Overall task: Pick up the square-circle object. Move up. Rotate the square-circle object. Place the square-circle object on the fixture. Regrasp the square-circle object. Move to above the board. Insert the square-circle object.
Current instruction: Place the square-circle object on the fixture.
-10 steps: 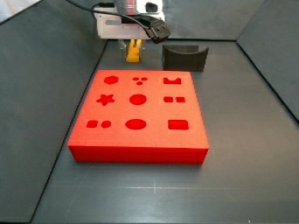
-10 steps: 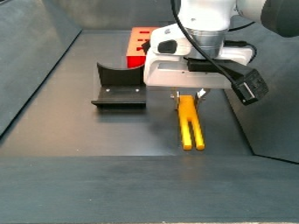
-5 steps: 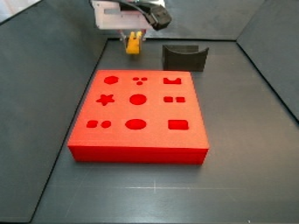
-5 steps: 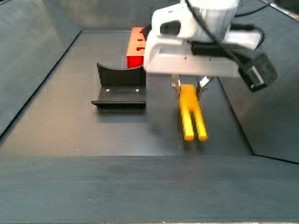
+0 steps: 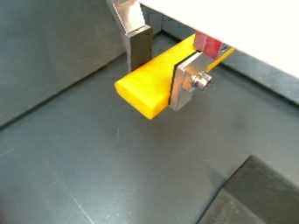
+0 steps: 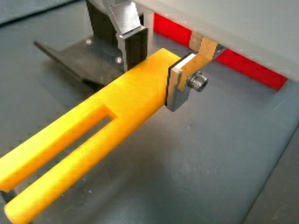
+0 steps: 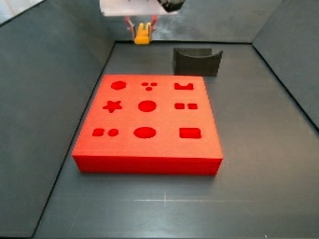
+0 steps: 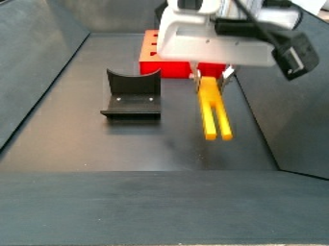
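Observation:
My gripper (image 8: 210, 73) is shut on the square-circle object (image 8: 214, 111), a long yellow-orange bar with a slotted far end, and holds it level in the air. In both wrist views the silver fingers clamp the bar's sides: gripper (image 5: 160, 73) on the bar (image 5: 145, 89), gripper (image 6: 155, 70) on the bar (image 6: 82, 149). In a side view the gripper (image 7: 144, 26) hangs high behind the board (image 7: 147, 121) with the bar's end (image 7: 144, 37) showing below it. The fixture (image 7: 197, 62) stands on the floor to the side, apart from the bar; it also shows as the fixture (image 8: 131, 96).
The red board (image 8: 152, 50) lies behind the gripper in a side view, and a strip of the board (image 6: 222, 57) shows in a wrist view. Dark walls ring the grey floor (image 7: 262, 159). The fixture's edge (image 6: 82, 61) sits near the bar.
The gripper has risen steadily with the bar held in it, lifting the bar clear of the floor. Board and fixture have not moved.

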You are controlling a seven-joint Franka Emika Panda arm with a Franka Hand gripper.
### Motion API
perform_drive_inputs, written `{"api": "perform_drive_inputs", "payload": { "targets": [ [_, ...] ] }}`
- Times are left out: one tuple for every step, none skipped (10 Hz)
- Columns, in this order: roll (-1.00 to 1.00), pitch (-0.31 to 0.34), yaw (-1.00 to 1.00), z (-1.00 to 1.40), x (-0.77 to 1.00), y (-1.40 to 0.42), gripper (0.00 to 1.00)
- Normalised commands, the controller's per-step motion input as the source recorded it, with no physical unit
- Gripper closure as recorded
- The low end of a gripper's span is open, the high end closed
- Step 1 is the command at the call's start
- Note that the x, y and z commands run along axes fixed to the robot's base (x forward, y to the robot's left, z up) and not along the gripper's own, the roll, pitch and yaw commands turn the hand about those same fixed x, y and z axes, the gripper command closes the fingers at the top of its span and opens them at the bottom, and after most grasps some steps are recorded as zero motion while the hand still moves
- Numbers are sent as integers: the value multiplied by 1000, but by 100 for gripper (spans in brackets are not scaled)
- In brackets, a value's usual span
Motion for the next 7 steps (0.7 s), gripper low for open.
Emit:
{"api": "perform_drive_inputs", "payload": {
  "targets": [
    [74,59,-15,1000,-19,2,100],
    [96,81,-14,1000,-21,3,100],
    [114,92,0,1000,-26,1,100],
    [130,96,7,1000,-28,-2,100],
    [143,100,16,1000,-31,-3,100],
    [148,101,25,1000,-32,-7,100],
    [153,103,33,868,-29,-8,100]
  ]
}}
